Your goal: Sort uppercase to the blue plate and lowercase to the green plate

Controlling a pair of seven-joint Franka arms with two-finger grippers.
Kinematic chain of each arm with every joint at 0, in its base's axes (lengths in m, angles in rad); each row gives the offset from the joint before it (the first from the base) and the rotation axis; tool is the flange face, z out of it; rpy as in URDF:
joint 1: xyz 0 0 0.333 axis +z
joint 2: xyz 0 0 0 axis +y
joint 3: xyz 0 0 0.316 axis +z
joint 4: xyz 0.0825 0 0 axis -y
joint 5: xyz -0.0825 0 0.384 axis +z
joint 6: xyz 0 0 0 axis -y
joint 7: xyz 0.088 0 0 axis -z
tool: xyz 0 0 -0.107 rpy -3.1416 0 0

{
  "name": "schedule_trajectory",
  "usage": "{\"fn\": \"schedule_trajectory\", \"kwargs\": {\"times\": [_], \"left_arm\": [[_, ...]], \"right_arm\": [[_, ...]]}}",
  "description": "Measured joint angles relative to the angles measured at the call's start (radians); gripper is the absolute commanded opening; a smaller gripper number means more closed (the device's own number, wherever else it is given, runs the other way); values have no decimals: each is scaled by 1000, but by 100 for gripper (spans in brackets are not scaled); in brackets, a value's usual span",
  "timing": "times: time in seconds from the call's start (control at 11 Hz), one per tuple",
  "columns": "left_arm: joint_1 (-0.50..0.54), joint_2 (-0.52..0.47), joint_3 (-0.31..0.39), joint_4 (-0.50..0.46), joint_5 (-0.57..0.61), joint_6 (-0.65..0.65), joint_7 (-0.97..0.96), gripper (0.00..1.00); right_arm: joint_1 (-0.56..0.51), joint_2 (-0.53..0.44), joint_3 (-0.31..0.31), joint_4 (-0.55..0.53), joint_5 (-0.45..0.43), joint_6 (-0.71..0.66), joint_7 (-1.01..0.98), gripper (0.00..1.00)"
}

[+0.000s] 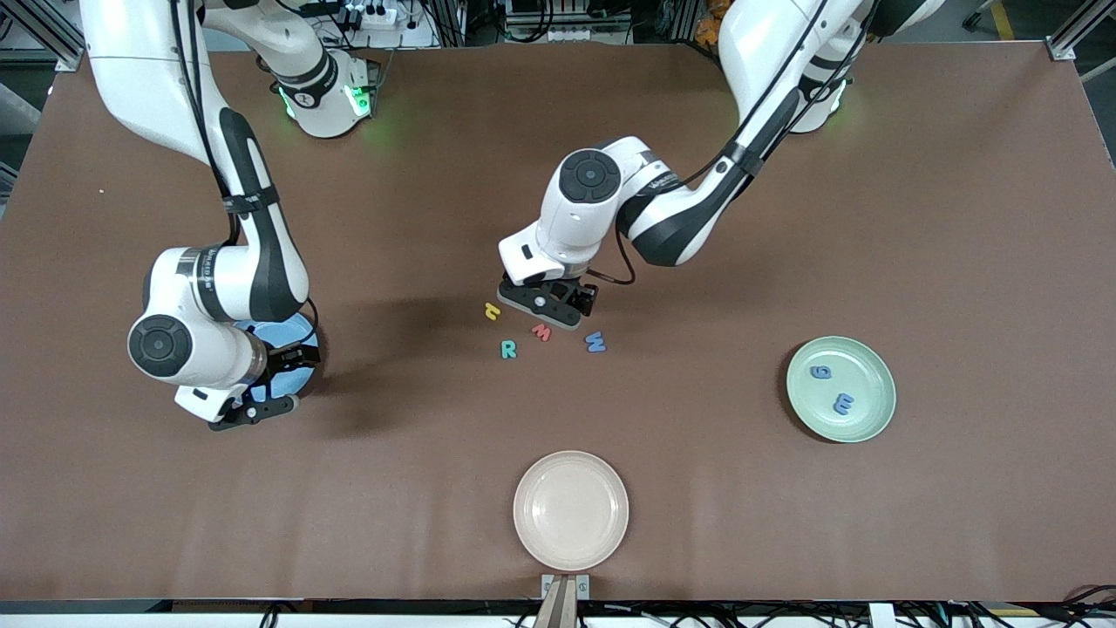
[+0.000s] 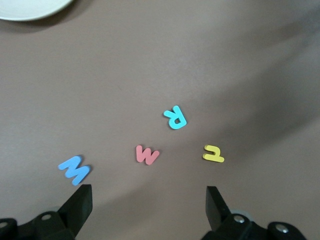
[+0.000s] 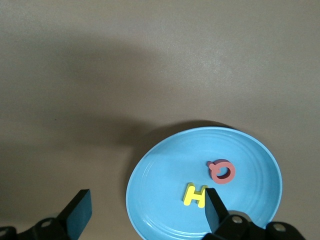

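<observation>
Left gripper (image 1: 549,303) hangs wide open, empty, over the loose letters mid-table: yellow hooked letter (image 1: 492,310), red m (image 1: 541,331), teal R (image 1: 508,350), blue W (image 1: 595,341). Thin, light foam, probably squashy: pinch across edges. Right gripper (image 1: 261,397) is spread wide, empty, over the blue plate (image 3: 160,200).

Open left tool (image 2: 145,200) over four foam letters.

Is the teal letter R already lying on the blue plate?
No, the teal R lies on the bare table beside the red m, while the blue plate holds only a yellow H and a red Q.
</observation>
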Motion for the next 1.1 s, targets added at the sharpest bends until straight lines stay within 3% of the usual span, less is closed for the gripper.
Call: {"fn": "schedule_trajectory", "kwargs": {"times": [0.55, 1.1], "left_arm": [[-29, 12, -1, 2, 24, 5, -138, 100], [-65, 12, -1, 5, 27, 17, -727, 100]], "right_arm": [[-23, 5, -3, -1, 0, 31, -1, 100], [-32, 11, -4, -1, 0, 39, -1, 100]]}}
